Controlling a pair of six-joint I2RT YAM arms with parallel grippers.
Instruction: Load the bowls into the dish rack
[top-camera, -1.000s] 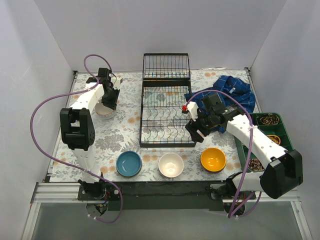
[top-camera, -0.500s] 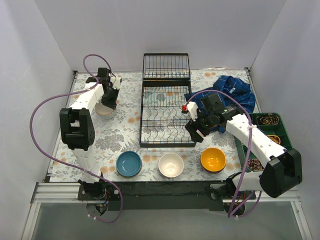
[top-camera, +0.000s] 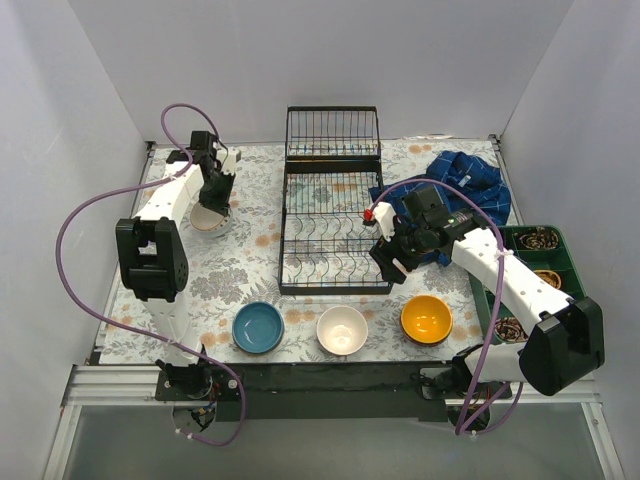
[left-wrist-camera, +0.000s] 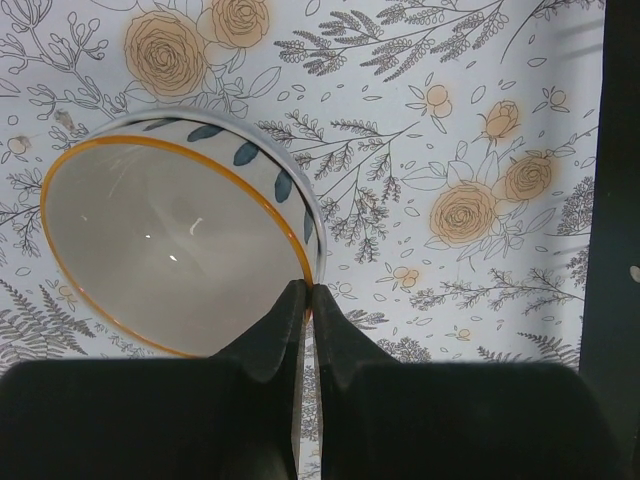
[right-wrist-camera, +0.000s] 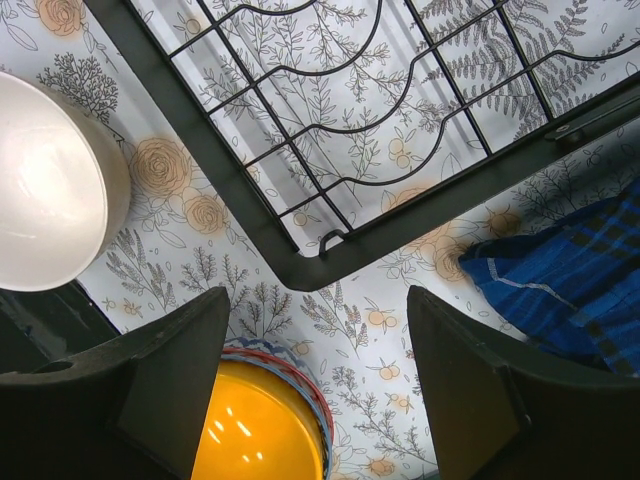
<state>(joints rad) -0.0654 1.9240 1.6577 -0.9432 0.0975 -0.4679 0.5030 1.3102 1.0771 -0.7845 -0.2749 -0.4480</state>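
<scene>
The black wire dish rack (top-camera: 333, 215) stands mid-table; its near right corner shows in the right wrist view (right-wrist-camera: 330, 255). My left gripper (top-camera: 213, 196) is shut on the rim of a white bowl with an orange rim and blue leaf marks (left-wrist-camera: 170, 250), at the table's far left (top-camera: 208, 218). My right gripper (top-camera: 392, 259) is open and empty, hovering by the rack's near right corner. A blue bowl (top-camera: 258, 327), a white bowl (top-camera: 342, 330) and a yellow bowl (top-camera: 426, 320) sit in a row near the front edge. The white bowl (right-wrist-camera: 45, 195) and the yellow bowl (right-wrist-camera: 250, 425) also show in the right wrist view.
A crumpled blue plaid cloth (top-camera: 455, 185) lies right of the rack. A green compartment tray (top-camera: 545, 265) with small items stands at the right edge. White walls close in the table on three sides.
My left gripper has barely moved with the bowl's rim in it. The right arm has barely moved.
</scene>
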